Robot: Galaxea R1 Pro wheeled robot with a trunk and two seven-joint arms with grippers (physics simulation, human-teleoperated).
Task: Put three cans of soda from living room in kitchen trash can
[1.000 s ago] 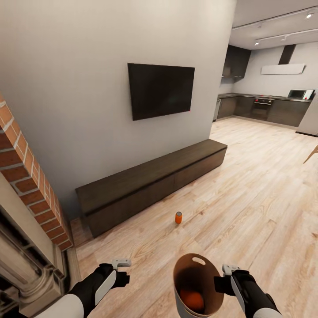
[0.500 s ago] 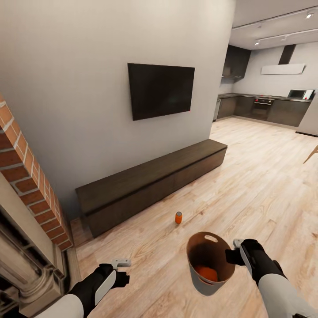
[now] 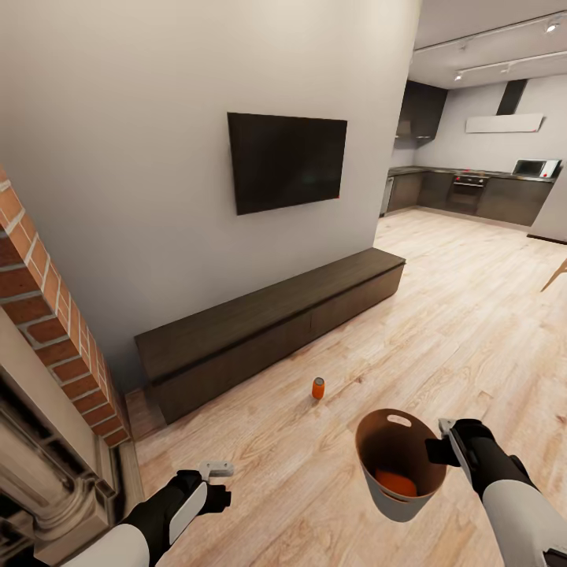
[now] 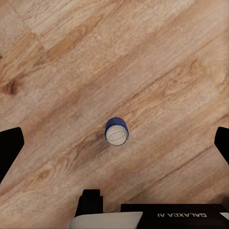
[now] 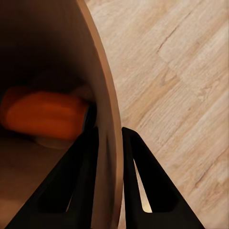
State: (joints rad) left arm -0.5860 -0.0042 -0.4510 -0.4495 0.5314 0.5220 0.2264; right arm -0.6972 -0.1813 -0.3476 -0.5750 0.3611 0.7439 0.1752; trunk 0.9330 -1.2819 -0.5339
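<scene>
Above wood floor [image 3: 441, 331], right hand [image 5: 109, 136] pinches tash can [image 3: 398, 500] wall; left hand [image 4: 114, 143] spread wide above blue can [image 4: 117, 132].

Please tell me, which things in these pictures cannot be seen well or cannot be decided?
- Orange can inside the trash can: partly hidden by the bin wall in both head and right wrist views; its label is unreadable.
- Blue can: seen only from above in the left wrist view; its side is hidden.
- Kitchen appliances: too small in the head view.
- Left gripper: finger gap unclear in the head view.
</scene>
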